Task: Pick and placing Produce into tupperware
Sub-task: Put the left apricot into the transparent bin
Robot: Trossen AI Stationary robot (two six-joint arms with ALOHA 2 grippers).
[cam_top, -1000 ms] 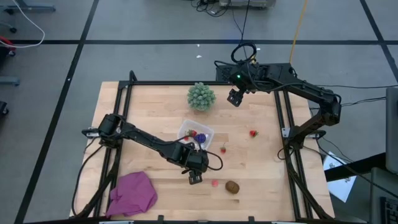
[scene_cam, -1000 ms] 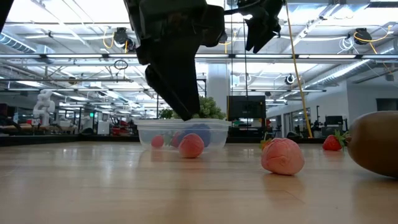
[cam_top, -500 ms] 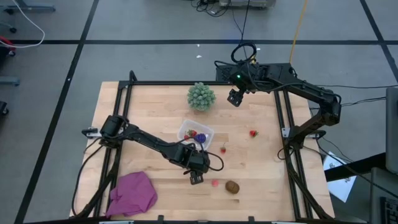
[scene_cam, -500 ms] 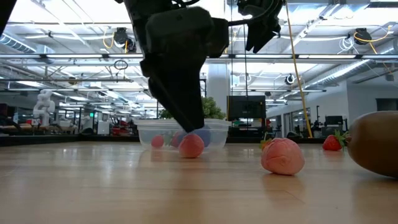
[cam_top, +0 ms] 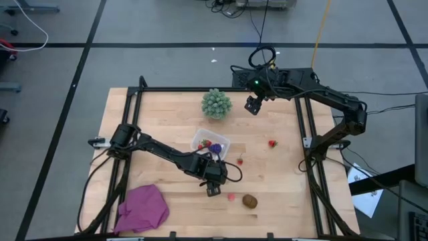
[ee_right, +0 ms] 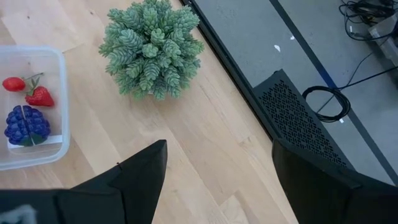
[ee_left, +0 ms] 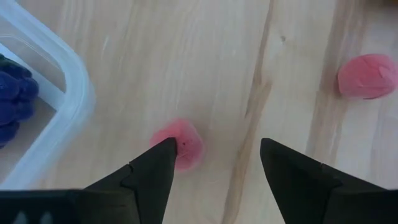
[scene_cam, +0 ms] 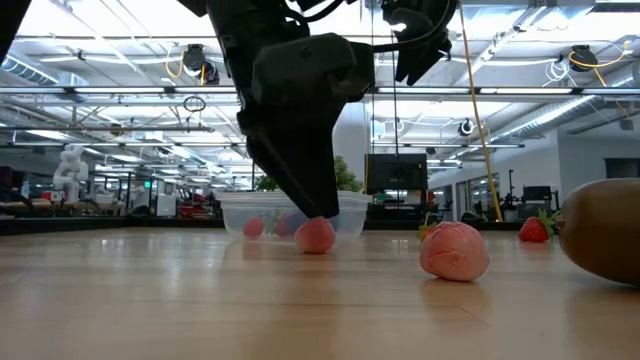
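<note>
Left gripper (ee_left: 214, 152) hangs low over the wooden table (cam_top: 281, 177), jaws wide, holding nothing.

The right gripper (cam_top: 252, 105) waits, also spread and empty, near the green spiky ball (cam_top: 217, 104). The clear tupperware (cam_top: 210, 144) holds a purple grape bunch (ee_right: 26, 125) and red pieces. A pink berry (ee_left: 180, 142) lies beside the left gripper's finger; another pink piece (ee_left: 367, 76), a brown oval piece (cam_top: 249, 201) and a strawberry (cam_top: 272, 143) lie loose on the table.

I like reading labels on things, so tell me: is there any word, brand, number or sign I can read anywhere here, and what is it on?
None can be read in any view.
The clear tupperware, the toy fruits in it and the green spiky ball bear no print.
The two arms show no readable marking.
In the low view, screens and signs in the room behind the table are too small and blurred to read.
</note>
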